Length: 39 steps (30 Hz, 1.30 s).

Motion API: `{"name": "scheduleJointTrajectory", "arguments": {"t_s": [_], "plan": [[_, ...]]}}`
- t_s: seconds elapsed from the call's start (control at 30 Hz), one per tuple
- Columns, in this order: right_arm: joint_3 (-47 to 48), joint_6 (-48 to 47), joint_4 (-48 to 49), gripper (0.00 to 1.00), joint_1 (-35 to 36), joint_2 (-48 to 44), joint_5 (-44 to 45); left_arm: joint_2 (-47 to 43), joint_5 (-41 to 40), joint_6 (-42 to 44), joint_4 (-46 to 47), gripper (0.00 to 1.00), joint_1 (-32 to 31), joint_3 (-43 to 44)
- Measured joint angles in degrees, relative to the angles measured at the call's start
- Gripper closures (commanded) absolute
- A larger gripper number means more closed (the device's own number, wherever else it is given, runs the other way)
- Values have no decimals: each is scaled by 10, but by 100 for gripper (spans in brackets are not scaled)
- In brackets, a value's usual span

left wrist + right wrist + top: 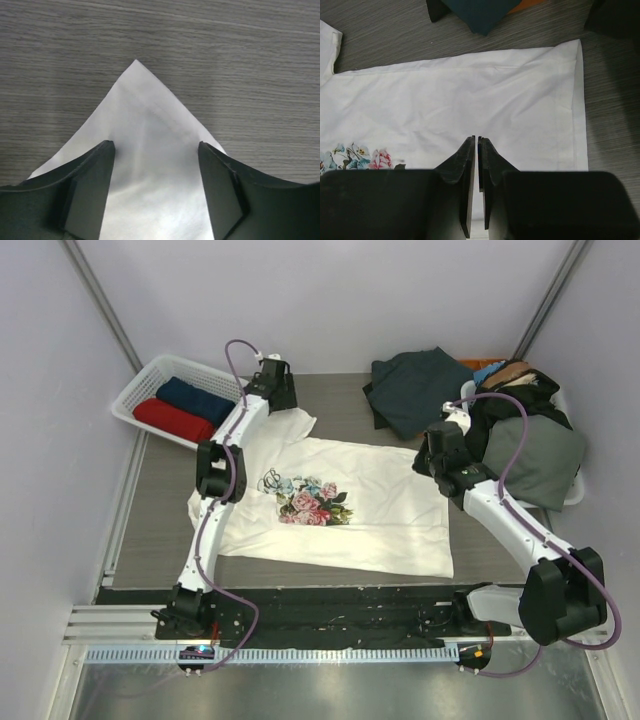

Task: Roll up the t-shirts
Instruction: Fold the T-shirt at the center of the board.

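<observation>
A cream-white t-shirt point(370, 510) with a pink rose print point(305, 500) lies spread flat on the table. My left gripper point(273, 378) is open at the shirt's far-left sleeve. In the left wrist view the pointed sleeve tip point(145, 115) lies between and below the spread fingers point(95, 185) of that gripper point(156, 150). My right gripper point(432, 455) hovers over the shirt's right side. In the right wrist view it point(476, 139) is shut and empty above the white cloth point(470, 90). Rolled red point(172, 420) and navy point(195, 400) shirts lie in a basket.
The white lattice basket point(150, 380) stands at the back left. A dark teal garment point(415, 385) lies at the back centre and also shows in the right wrist view point(480, 10). A heap of dark and grey clothes point(530, 440) fills a white bin at the right.
</observation>
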Motion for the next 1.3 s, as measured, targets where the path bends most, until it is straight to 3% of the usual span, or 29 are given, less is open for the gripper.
{"name": "scheduleJointTrajectory", "arguments": {"t_s": [0.03, 0.2, 0.33, 0.6, 0.83, 1.07, 1.13, 1.3], "plan": [[0, 0, 0, 82, 0, -1, 1, 0, 0, -1, -2, 42, 0, 0], [-1, 3, 0, 83, -6, 1, 8, -1, 0, 1, 1, 52, 3, -6], [0, 11, 0, 83, -22, 32, 9, -3, 0, 3, 25, 72, 4, -19], [0, 15, -10, 79, -32, 54, 21, -5, 8, 11, 43, 99, 5, -29], [21, 14, -11, 60, -41, 102, 50, -47, 24, 14, 78, 100, 5, -108], [47, 12, -13, 59, -56, 152, 71, -108, 48, 15, 120, 100, 5, -211], [64, 11, -15, 54, -60, 172, 79, -129, 54, 15, 138, 100, 5, -243], [107, 3, -16, 51, -64, 238, 93, -153, 64, 15, 161, 100, 5, -262]]}}
